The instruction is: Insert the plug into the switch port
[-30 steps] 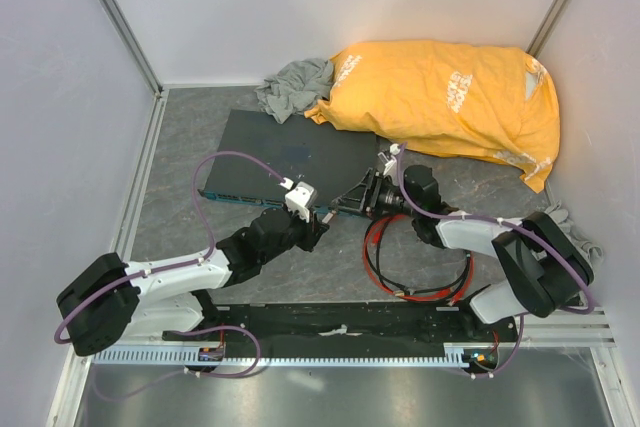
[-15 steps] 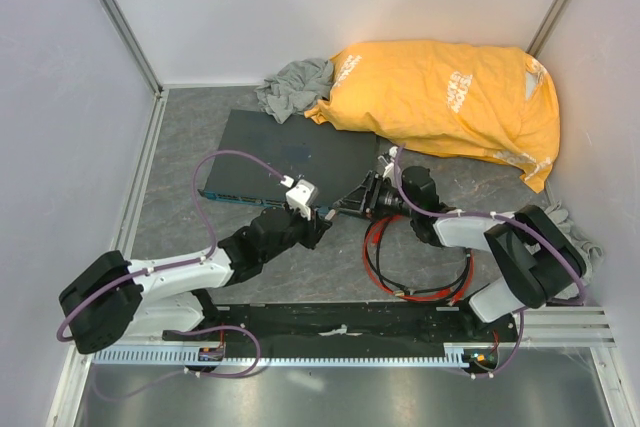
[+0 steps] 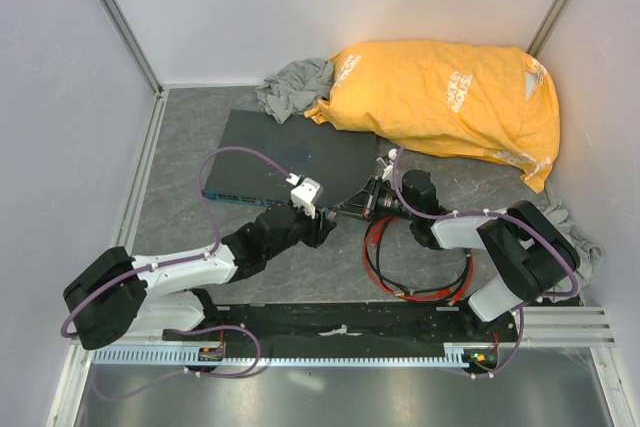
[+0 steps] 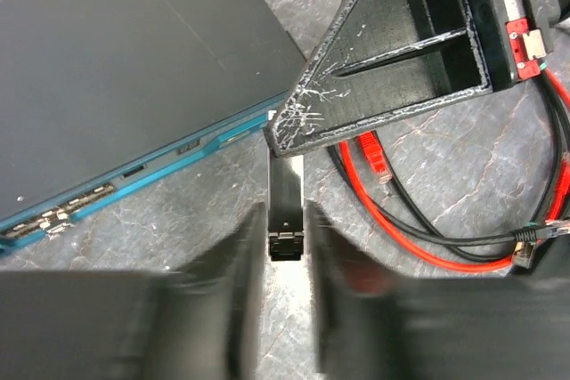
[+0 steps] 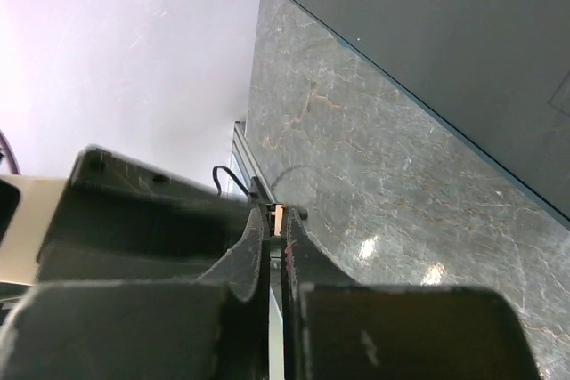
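The switch [image 3: 290, 147] is a flat dark grey box. Its ports [image 4: 62, 211] run along the blue-green front edge. My right gripper [image 3: 340, 207] is shut just off the box's near right corner. A small pale piece [image 5: 280, 218] and a red streak show between its tips [image 5: 277, 215]. In the left wrist view a narrow dark plug [image 4: 287, 238] sticks out past the right gripper's tip. It reaches into the gap of my left gripper [image 4: 287, 213], which is open with a slit of room on each side. The red cable [image 3: 375, 257] coils on the table to the right.
A red-booted connector [image 4: 374, 153] and a black cable's connector [image 4: 534, 246] lie on the table by the coil. A large yellow bag [image 3: 450, 97] and a grey cloth [image 3: 295, 82] lie behind the switch. Walls close in on the left, back and right.
The right gripper has closed from wide apart to shut. The left gripper's fingers have spread off the plug. Both grippers have crept slightly towards the switch's corner.
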`<action>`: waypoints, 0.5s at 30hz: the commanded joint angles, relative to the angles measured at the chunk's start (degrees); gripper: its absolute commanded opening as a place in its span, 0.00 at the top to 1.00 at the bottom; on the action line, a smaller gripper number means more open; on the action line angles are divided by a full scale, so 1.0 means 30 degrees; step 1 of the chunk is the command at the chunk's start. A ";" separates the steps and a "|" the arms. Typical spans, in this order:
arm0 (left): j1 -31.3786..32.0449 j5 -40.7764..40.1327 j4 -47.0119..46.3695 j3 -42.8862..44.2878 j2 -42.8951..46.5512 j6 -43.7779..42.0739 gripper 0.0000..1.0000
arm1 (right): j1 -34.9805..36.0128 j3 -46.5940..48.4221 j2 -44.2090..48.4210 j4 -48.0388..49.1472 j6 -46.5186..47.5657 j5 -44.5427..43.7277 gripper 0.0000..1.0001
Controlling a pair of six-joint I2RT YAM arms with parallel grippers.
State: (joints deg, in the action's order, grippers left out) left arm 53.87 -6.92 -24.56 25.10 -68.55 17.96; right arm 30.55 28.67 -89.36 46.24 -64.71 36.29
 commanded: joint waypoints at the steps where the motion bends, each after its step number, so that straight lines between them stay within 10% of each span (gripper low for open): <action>1: 0.0091 -0.0418 0.2026 0.1738 0.0584 -0.1761 0.53 | 0.0101 -0.0239 -0.0242 0.1287 0.0182 0.0383 1.00; 5: 0.0091 -0.0449 0.5104 0.3316 0.1171 -0.3024 0.34 | 0.0073 -0.0151 -0.0359 0.0994 0.0388 0.0529 1.00; 15: 0.0091 0.1251 0.8916 0.5342 0.0177 -0.4813 0.41 | 0.0102 -0.0122 -0.0535 0.1403 -0.0051 0.0793 1.00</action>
State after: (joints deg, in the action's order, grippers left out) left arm 53.87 -5.54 -2.87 38.48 -66.43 7.86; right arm 30.55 28.38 -90.83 46.74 -64.73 37.54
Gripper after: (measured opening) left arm 0.604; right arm 0.022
